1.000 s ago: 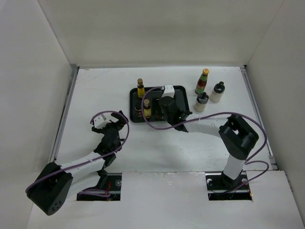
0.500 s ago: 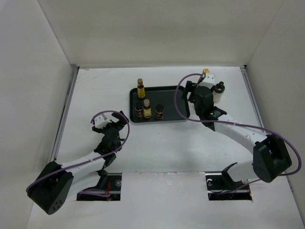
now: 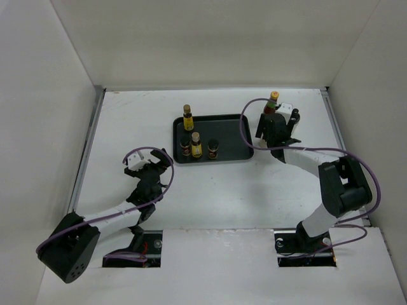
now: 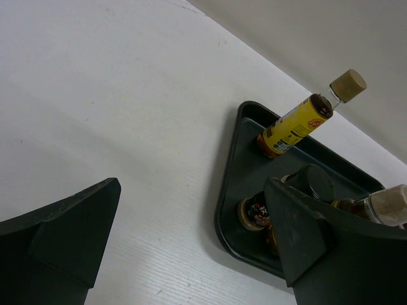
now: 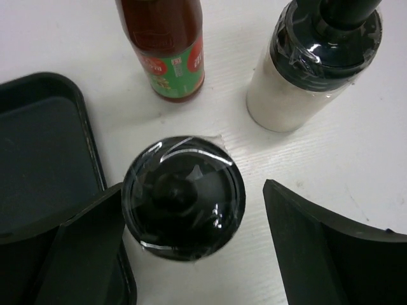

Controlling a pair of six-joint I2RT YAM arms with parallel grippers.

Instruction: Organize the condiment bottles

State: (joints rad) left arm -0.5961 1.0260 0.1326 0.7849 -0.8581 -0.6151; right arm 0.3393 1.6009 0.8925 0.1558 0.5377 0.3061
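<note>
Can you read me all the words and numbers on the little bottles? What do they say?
Nothing can be read clearly in any view.
Red sauce bottle, green and red label: white print, too blurred to read.
Yellow-labelled bottle in the tray: small dark print and a red mark, too small to read.
Short dark jar in the tray: label too small to read.
Dark shaker lid and white bottle: no writing shows.

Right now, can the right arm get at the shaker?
Probably yes. The right gripper hangs open right over the shaker, a finger on each side of its lid. The red bottle and white bottle stand apart behind it. The tray rim lies close to one finger, so it may be tight there.
</note>
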